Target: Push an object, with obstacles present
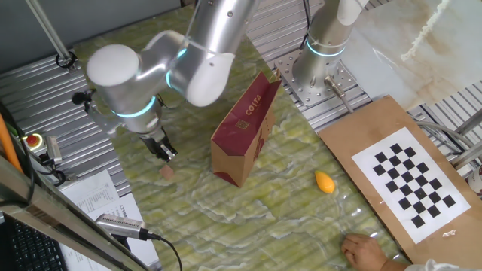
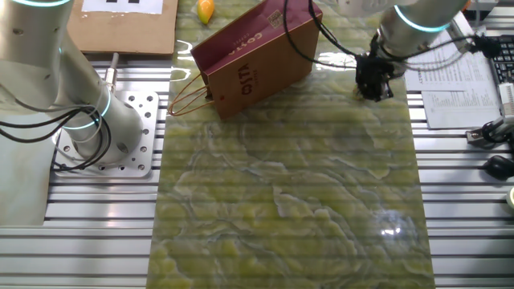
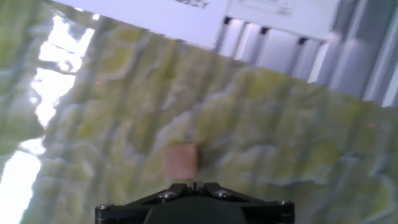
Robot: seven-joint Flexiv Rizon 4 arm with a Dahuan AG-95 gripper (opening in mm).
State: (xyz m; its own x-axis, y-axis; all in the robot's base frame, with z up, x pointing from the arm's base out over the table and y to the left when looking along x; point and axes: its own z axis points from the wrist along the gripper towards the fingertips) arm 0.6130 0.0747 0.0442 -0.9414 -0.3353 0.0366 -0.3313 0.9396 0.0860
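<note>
The object, a tiny pinkish-tan lump (image 1: 167, 172), lies on the green marbled mat left of the bag. In the hand view it is a small tan block (image 3: 181, 162) just ahead of the fingertips. My gripper (image 1: 163, 150) hangs just behind and above it, apart from it, with the jaws closed together and nothing between them (image 3: 194, 185). In the other fixed view the gripper (image 2: 374, 87) hides the lump. The obstacle, a tall brown paper bag (image 1: 245, 132) with a maroon "COSTA" side, leans on the mat right of the gripper; it also shows in the other fixed view (image 2: 257, 60).
An orange-yellow oval piece (image 1: 324, 181) lies right of the bag. A cardboard sheet with a checkerboard (image 1: 410, 177) sits at the right. A person's hand (image 1: 365, 248) rests at the mat's front edge. A second arm's base (image 1: 324, 68) stands behind. Papers (image 1: 98, 199) lie at the left.
</note>
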